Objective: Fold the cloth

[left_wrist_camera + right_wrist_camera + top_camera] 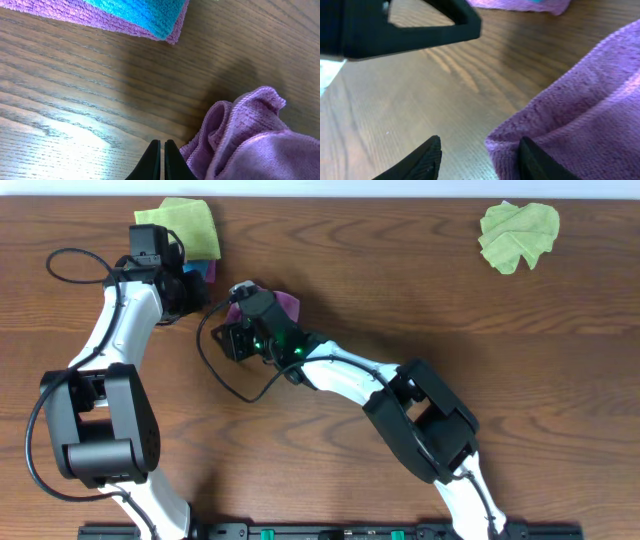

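left gripper [162,146] is noted with fingers pressed together on nothing, near a folded stack [190,225]. purple cloth [288,304] is found rumpled left of table centre, its edge between the parted fingers of right gripper [480,140]. crumpled green cloth [518,235] is seen far right.

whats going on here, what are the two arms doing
Both arms are bent over a crumpled purple cloth on the wooden table. The right arm's fingers are open at the cloth's edge, just letting go of it. The left arm's fingers are shut beside the cloth, apparently holding nothing. A stack of folded cloths sits just behind, and a crumpled green cloth lies far off.
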`<action>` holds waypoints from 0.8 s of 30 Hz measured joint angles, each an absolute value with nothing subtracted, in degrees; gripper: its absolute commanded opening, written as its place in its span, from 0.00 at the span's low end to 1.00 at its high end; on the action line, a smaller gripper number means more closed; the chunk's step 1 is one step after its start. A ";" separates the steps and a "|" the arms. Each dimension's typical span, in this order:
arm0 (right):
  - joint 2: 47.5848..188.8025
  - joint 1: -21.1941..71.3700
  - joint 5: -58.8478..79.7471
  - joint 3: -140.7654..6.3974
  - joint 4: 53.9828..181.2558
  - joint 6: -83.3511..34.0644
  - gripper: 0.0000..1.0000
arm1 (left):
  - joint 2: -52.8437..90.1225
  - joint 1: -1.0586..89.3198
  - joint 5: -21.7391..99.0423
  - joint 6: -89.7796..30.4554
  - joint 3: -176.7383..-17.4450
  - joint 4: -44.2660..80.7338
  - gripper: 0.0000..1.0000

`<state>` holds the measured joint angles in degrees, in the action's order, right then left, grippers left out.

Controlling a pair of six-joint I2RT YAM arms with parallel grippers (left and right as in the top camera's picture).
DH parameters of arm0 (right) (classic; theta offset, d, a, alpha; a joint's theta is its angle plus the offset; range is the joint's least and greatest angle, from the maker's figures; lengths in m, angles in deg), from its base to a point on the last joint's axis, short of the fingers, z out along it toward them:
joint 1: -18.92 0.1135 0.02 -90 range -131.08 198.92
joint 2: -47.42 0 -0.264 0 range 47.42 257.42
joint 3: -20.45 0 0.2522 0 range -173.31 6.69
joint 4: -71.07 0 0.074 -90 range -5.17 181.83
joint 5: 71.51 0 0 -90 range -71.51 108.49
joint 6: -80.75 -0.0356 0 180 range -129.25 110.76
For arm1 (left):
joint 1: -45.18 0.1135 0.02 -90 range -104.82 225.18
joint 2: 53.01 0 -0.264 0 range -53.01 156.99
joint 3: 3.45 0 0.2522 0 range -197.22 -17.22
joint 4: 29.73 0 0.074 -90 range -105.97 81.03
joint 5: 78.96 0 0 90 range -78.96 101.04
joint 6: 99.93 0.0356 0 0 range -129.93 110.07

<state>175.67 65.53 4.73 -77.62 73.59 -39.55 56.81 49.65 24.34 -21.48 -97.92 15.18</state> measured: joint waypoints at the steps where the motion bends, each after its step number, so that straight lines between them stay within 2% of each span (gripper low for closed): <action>1: 175.67 65.56 4.32 -77.62 73.50 -39.55 0.55 | 56.81 49.65 24.34 -21.48 -97.92 15.18 0.06; 15: 175.67 65.01 0.93 -77.62 70.92 -38.94 0.86 | 53.77 50.41 24.34 -21.48 -97.92 15.51 0.06; 20: 175.60 64.11 0.30 -77.62 70.48 -38.81 0.99 | 51.00 51.40 24.34 -21.52 -97.92 15.56 0.22; 24: 174.66 63.22 0.49 -77.62 70.46 -38.78 0.99 | 49.73 51.57 24.36 -21.70 -97.94 15.56 0.29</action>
<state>174.66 63.22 0.49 -77.62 70.46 -38.78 49.73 51.57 24.36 -21.70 -97.94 15.56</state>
